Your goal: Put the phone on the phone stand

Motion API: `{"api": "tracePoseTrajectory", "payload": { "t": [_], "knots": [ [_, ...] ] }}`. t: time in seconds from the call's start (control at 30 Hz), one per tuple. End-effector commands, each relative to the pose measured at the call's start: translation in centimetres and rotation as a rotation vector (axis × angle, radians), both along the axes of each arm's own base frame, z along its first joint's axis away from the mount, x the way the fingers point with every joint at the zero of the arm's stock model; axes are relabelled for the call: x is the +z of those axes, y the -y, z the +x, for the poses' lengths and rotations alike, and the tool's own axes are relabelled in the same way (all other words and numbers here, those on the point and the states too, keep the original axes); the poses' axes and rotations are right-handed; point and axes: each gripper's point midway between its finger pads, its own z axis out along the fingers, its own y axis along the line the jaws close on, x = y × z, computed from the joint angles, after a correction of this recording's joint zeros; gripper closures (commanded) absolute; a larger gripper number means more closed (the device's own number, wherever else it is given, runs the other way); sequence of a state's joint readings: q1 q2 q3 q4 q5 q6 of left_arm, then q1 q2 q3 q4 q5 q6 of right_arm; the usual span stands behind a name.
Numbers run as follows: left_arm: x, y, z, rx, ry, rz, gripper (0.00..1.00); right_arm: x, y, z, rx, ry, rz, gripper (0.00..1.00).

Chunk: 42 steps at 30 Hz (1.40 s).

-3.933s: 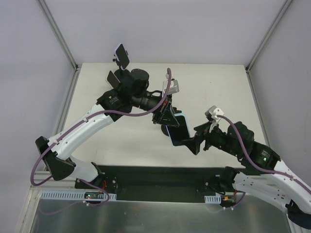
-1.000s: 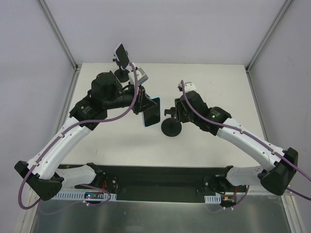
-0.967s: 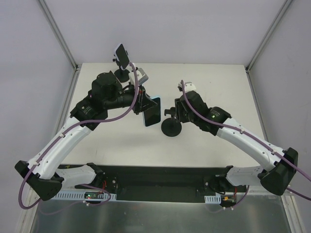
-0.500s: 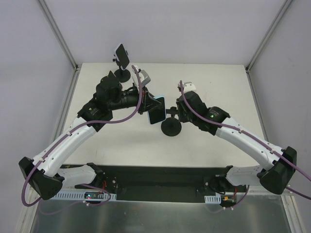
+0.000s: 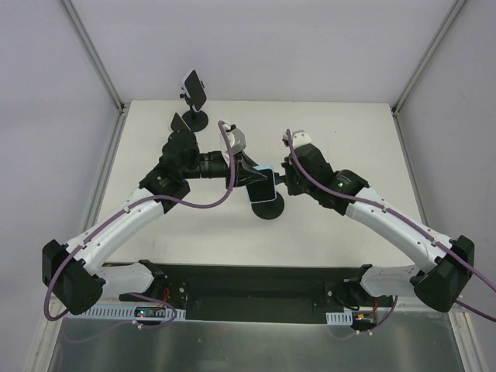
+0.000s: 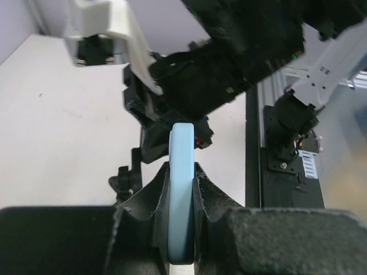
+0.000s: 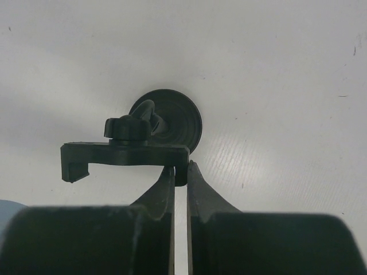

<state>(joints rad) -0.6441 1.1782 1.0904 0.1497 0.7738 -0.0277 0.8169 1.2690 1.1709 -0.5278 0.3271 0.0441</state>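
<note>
Phone (image 6: 182,189): clamped edge-on in left fingers (image 6: 140,209). Phone stand (image 7: 179,121): cradle (image 7: 126,153) pinched by right fingers (image 7: 202,193). Advised: seat phone squarely against cradle lip.

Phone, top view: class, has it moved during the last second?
Yes. The phone moved right, away from the far stand at the table's back edge, and is now over the near stand.

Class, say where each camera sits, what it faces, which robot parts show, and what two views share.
Top external: overhead behind the robot, facing the table; left arm and right arm show.
Left wrist: looks along the left gripper, shut on the phone.
Right wrist: looks down past the right gripper at the phone stand.
Shared: top and left wrist show the phone.
</note>
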Motion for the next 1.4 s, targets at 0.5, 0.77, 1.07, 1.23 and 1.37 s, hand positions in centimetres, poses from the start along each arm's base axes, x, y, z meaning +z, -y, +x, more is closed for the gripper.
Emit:
{"api": "tracePoseTrajectory", "payload": {
  "t": [0.5, 0.77, 1.07, 1.23, 1.37],
  "knots": [
    [0.6, 4.8, -1.4, -0.600, 0.321, -0.137, 1.00, 2.2, -1.6, 0.1, 0.189, -0.007, 0.131, 1.00],
    [-0.2, 5.6, -0.3, -0.641, 0.286, -0.128, 1.00, 2.1, -2.1, 0.3, 0.210, -0.018, 0.143, 1.00],
    [-0.9, 6.5, 1.1, -0.658, 0.264, -0.122, 1.00, 2.3, -2.5, -0.1, 0.237, -0.029, 0.168, 0.99],
    [-1.2, 6.4, 1.9, -0.651, 0.261, -0.118, 1.00, 2.2, -2.9, -0.5, 0.281, -0.031, 0.174, 1.00],
    [-1.8, 5.5, 3.2, -0.618, 0.252, -0.106, 1.00, 2.6, -2.8, -1.3, 0.355, -0.013, 0.176, 0.99]
  ]
}}
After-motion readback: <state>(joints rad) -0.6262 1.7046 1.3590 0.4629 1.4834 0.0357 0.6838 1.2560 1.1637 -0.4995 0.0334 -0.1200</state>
